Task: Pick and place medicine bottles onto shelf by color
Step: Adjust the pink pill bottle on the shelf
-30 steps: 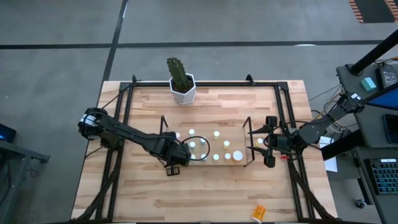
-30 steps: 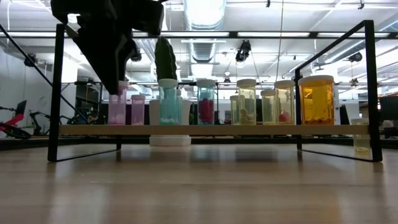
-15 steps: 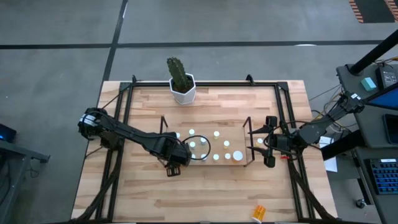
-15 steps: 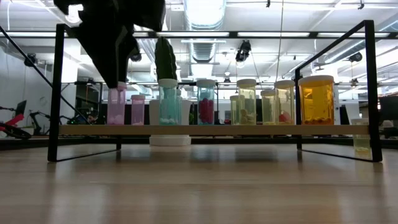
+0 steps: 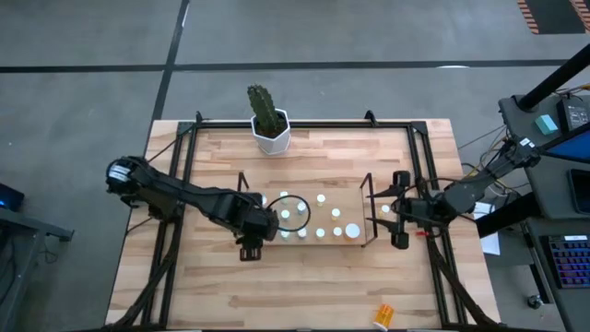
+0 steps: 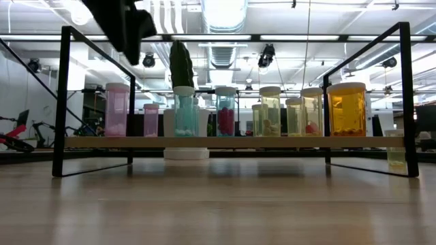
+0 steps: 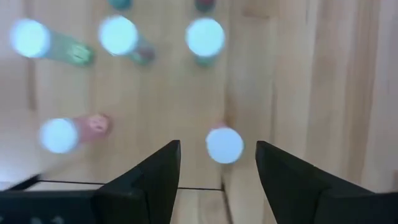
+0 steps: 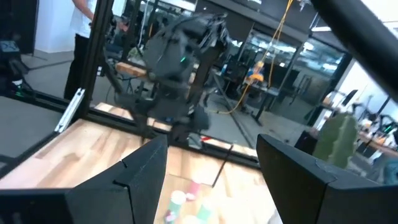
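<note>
My left hand [image 5: 251, 242] hangs above the near left corner of the shelf [image 5: 361, 215], fingers spread wide with nothing between them. Looking down past my own fingers [image 7: 149, 180], I see the white cap of a pink bottle [image 7: 224, 145] directly below the gap, standing upright on the shelf's wooden base. In the low view that same pink bottle [image 6: 116, 110] stands at the left end of the row, with my left hand [image 6: 126, 27] clear above it and not touching.

The bottles [image 6: 269, 110] run along the shelf by tint: pink at the left end, then blue-green ones, then pale yellow-green, and a large amber bottle [image 6: 347, 109] at the right end. That order is the reason the pink one sits where it does, next to a smaller pink bottle [image 6: 151, 119]. From above, the white caps [image 5: 321, 198] show as a scatter of bright dots across the base.

My right hand [image 5: 400, 221] waits just outside the shelf's right end, high over the desk [image 5: 323, 286], its fingers held apart and empty too. One pale bottle [image 6: 396, 150] stands on the desk just outside the shelf's right frame, so I judge the sorting is nearly finished but not quite. A cactus in a white pot [image 5: 270, 120] stands at the far edge, out of the way.
</note>
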Robot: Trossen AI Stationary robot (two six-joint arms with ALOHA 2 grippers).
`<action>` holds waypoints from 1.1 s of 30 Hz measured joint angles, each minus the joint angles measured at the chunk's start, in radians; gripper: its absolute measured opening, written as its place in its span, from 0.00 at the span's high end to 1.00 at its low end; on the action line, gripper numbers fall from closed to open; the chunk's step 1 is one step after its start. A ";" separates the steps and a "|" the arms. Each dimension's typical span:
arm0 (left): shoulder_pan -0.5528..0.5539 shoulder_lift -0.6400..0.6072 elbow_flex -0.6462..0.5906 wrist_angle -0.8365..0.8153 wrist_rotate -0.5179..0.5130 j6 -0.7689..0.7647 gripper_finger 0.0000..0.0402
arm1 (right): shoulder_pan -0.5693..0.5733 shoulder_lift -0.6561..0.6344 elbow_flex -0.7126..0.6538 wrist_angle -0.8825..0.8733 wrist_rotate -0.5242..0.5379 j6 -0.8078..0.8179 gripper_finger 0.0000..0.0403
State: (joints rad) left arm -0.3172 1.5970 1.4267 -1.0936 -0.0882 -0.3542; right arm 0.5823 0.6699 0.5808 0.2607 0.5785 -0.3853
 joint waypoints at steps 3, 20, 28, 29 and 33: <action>-0.003 -0.026 0.002 0.001 -0.026 0.010 0.52 | 0.006 0.037 0.016 -0.009 -0.001 0.044 0.41; -0.128 0.044 -0.074 0.064 -0.213 0.001 0.52 | 0.044 0.200 0.130 -0.132 0.002 0.125 0.41; -0.114 0.043 -0.117 0.103 -0.200 -0.006 0.53 | 0.044 0.202 0.132 -0.138 0.002 0.114 0.41; -0.114 0.043 -0.122 0.121 -0.200 -0.006 0.53 | 0.044 0.202 0.132 -0.141 0.002 0.114 0.41; -0.113 0.046 -0.125 0.132 -0.188 -0.006 0.58 | 0.044 0.201 0.132 -0.146 0.002 0.115 0.41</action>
State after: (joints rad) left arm -0.4297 1.6432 1.3018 -0.9616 -0.2762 -0.3603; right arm 0.6266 0.8706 0.7128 0.1150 0.5805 -0.2707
